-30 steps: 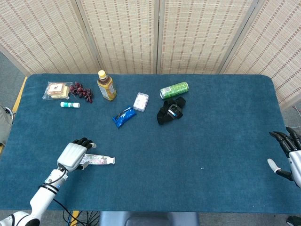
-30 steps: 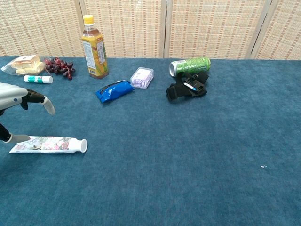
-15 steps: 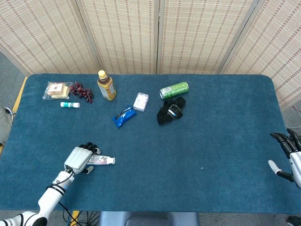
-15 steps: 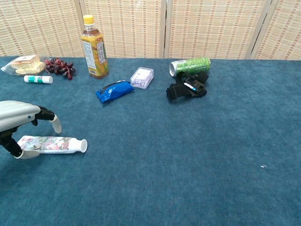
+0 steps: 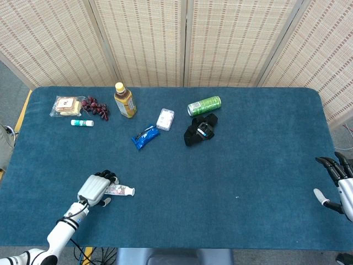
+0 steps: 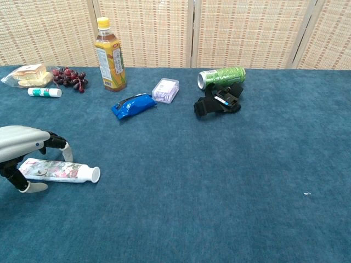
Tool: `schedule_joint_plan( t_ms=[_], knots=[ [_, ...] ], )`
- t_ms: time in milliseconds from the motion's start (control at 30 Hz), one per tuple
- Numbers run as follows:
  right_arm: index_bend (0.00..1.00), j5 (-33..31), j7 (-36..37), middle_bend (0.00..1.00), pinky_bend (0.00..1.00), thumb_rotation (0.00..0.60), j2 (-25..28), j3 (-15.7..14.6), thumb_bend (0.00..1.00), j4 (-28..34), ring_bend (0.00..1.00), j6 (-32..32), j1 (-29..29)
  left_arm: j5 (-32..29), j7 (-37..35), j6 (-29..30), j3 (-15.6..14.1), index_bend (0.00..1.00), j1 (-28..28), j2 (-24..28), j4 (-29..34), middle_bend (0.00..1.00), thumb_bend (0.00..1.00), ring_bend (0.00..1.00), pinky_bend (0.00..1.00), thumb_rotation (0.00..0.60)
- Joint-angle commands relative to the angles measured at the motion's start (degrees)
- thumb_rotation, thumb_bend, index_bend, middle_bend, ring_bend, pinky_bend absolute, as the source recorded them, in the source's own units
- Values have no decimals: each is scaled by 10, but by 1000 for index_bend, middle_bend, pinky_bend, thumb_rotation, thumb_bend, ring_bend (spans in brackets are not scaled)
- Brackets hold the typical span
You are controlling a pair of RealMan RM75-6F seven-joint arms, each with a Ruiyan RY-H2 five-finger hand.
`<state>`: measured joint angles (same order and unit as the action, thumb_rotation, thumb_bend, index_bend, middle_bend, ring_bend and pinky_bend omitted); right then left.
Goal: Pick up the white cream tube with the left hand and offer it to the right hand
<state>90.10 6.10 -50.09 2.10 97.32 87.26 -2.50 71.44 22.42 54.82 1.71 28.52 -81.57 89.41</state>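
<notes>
Left hand (image 6: 24, 159) arches over the flat end of the white cream tube with a floral print (image 6: 57, 171), fingers curled around it but not clearly clamped; the tube lies on the blue counter (image 6: 219, 181), near left, cap pointing right. The grasp step looks underway. Next: tighten, lift, carry rightward. Right hand (image 5: 337, 185) waits at the far-right edge, holding nothing, fingers apart.
</notes>
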Motion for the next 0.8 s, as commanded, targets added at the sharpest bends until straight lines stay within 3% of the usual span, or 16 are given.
schedule_joint_plan(
  t_ms=[33,800],
  knots=[
    [180,0,-1,220,172,600,0,0,216,0,74,0,0,4,-3,3,-3,332,-1,0,2,211,222,132,243,600],
    [180,-2,-11,220,172,600,0,-1,217,8,74,-6,0,6,-50,4,-2,402,9,-19,-36,236,222,134,243,600]
  ],
)
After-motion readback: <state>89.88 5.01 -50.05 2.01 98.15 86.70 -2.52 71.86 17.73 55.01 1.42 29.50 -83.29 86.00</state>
